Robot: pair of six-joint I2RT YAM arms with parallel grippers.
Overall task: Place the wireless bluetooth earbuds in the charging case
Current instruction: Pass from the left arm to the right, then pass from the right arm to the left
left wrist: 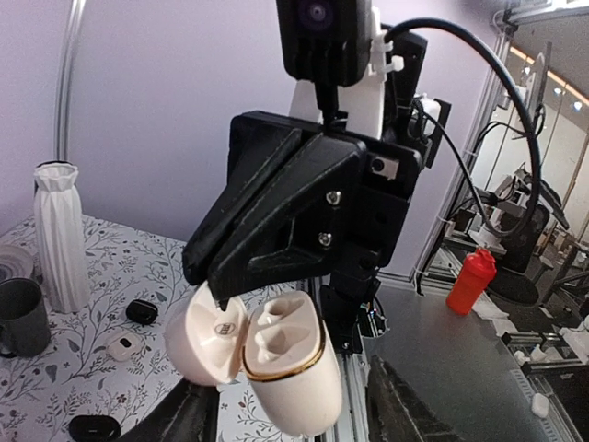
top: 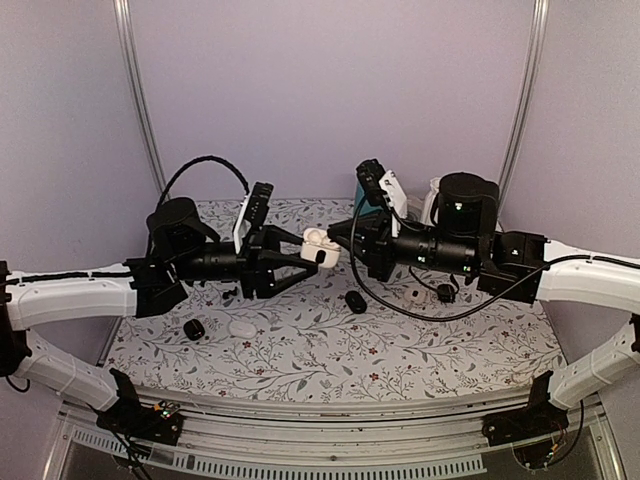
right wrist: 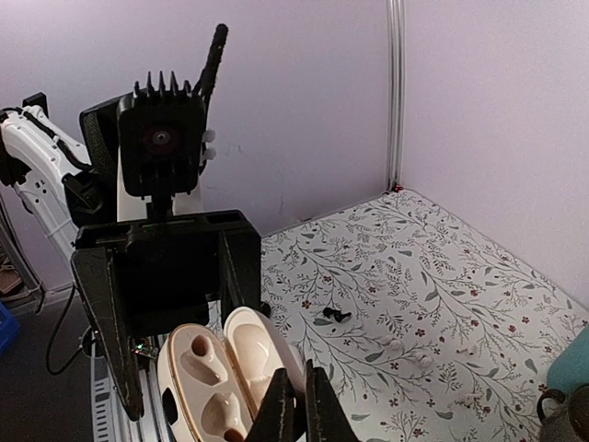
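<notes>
Top external view: a flower-printed cloth (top: 330, 350) covers the table, lilac walls (top: 320, 80) round it. My right gripper clamps the white charging case (top: 318, 240) in the air over mid-table; my left gripper meets it from the other side. A black oval case (top: 355, 301) lies on the cloth below. Left wrist view: the case stands open, lid swung aside, both sockets bare; my right fingers (left wrist: 271, 207) are pressed together on the lid's edge. A white vase (left wrist: 58, 235) and grey mug (left wrist: 20, 315) stand behind. Right wrist view: sockets empty here too. A tiny black pair, seemingly the earbuds (right wrist: 333, 315), lies on the cloth beyond, well apart from the case.
</notes>
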